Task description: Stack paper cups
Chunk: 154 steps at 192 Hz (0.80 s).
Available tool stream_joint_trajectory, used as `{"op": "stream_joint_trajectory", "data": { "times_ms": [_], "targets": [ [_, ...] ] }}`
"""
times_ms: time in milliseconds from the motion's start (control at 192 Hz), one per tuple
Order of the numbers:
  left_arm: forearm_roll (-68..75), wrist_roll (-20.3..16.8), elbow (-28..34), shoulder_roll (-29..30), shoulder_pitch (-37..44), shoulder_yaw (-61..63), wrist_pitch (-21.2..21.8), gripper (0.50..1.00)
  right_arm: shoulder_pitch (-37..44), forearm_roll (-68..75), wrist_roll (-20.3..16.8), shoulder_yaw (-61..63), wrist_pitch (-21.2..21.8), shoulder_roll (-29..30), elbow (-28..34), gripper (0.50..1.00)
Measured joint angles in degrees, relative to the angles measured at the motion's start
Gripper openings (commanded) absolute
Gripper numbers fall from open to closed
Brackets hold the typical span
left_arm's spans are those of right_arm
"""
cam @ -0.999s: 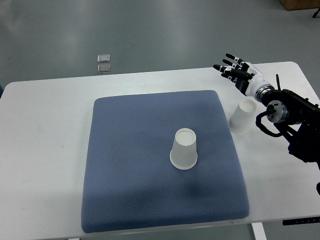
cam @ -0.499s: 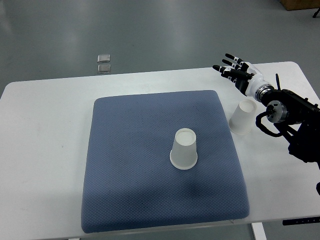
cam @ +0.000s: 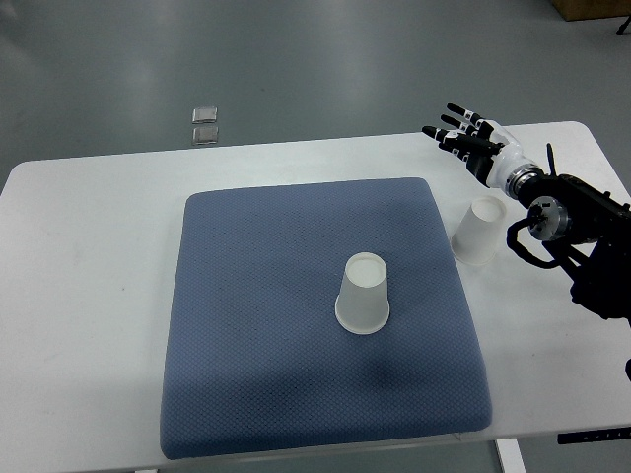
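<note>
One white paper cup (cam: 363, 294) stands upside down near the middle of the blue mat (cam: 256, 325). A second white paper cup (cam: 479, 231) stands upside down on the white table just off the mat's right edge. My right hand (cam: 463, 138) hovers above and behind that second cup, fingers spread and holding nothing, about a hand's length from it. Its dark forearm (cam: 577, 232) comes in from the right edge. The left arm does not show.
The white table (cam: 89, 296) carries the mat, and its right edge lies close to my forearm. Two small grey squares (cam: 205, 124) lie on the floor beyond the table's far edge.
The right hand has not moved. Both cups stand where they were.
</note>
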Motion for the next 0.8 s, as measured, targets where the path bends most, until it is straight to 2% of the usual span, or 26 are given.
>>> {"op": "stream_joint_trajectory", "data": {
  "times_ms": [369,676,801],
  "targets": [
    [0.00,0.00,-0.01,0.00,0.00,0.00,0.00,1.000,0.16,0.01,0.00,0.09,0.25,-0.83,-0.06,0.913],
    [0.00,0.00,-0.01,0.00,0.00,-0.01,0.00,1.000,0.14,-0.20,0.07,0.26,1.87,-0.98,-0.09,0.913],
    [0.00,0.00,-0.01,0.00,0.00,0.00,0.00,1.000,0.14,-0.86,0.08,0.26,3.84,-3.10,0.89,0.913]
  ]
}}
